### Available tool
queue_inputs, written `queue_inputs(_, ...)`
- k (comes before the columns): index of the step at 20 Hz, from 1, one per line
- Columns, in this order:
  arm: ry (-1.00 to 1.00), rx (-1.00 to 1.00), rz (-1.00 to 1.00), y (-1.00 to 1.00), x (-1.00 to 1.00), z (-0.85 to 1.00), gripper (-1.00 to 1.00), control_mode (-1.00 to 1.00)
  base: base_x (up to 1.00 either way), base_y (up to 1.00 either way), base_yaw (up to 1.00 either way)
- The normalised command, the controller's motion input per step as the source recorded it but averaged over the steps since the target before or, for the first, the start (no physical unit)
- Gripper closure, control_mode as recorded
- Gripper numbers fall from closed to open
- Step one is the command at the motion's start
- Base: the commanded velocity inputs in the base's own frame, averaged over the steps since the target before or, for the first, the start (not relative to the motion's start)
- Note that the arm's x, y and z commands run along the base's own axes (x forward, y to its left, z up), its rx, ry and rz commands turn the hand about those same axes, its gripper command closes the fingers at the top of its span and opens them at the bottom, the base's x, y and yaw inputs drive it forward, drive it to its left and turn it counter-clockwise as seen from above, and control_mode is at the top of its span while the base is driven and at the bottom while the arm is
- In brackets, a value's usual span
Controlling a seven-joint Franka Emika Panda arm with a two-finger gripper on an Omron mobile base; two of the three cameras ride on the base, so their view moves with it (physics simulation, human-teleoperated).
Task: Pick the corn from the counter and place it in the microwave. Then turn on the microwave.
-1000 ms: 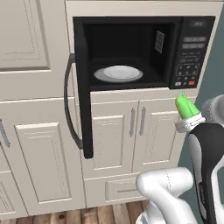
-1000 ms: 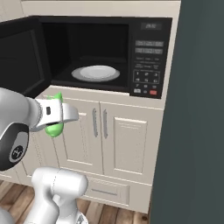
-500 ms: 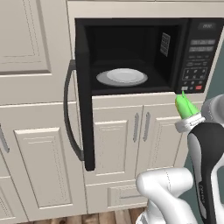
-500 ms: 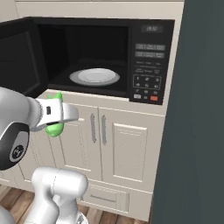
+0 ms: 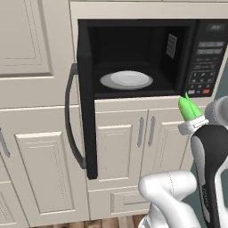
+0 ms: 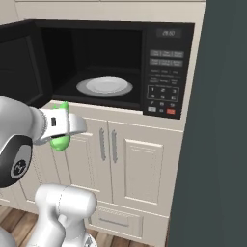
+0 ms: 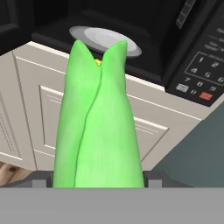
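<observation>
Corn (image 7: pixel 98 118) was held in the end effector (image 7: pixel 98 181), clamped between the two fingertips around its middle with its pointed husk leaves directed forward toward the microwave (image 5: pixel 142 58). From the left base camera the corn (image 5: pixel 189 108) was seen below and in front of the keypad (image 5: pixel 205 62), level with the top of the cream cabinet doors (image 5: pixel 133 147) and outside the cavity; from the right base camera it (image 6: pixel 61 130) was seen low and to the left of the opening, beside the white wrist. The microwave door (image 5: pixel 87 111) stood fully open, swung out to the left with its curved handle (image 5: pixel 71 120) facing outward, so no obstruction lay in the approach path. To complete the transport step well, the cob was judged to require lifting above the cavity's lower sill, then a straight advance toward the centre, with clearance kept from the open door edge and the keypad column. Release was judged best made low over the plate, so that the cob could not roll off. Inside the cavity, a round white plate (image 5: pixel 126 80) rested on the floor and carried nothing; no other contents were visible. The red button (image 6: pixel 171 111) on the keypad was not yet reached.
</observation>
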Motion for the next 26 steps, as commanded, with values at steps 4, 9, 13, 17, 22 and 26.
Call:
queue_inputs(4,0.0,0.0,0.0,0.0,0.0,0.0,1.0,1.0,0.15,0.0,0.01)
queue_inputs(9,0.0,0.0,0.0,0.0,0.0,0.0,1.0,1.0,0.01,0.0,0.0)
queue_inputs(13,0.0,0.0,0.0,0.0,0.01,0.0,1.0,-1.0,0.01,0.0,0.0)
queue_inputs(17,0.0,0.0,0.0,0.0,0.02,0.0,1.0,-1.0,0.0,0.0,0.0)
queue_inputs(22,0.0,0.0,0.0,0.0,0.01,0.0,1.0,-1.0,0.0,0.0,0.0)
queue_inputs(26,0.0,0.0,0.0,0.0,0.13,0.02,1.0,-1.0,0.0,0.0,0.0)
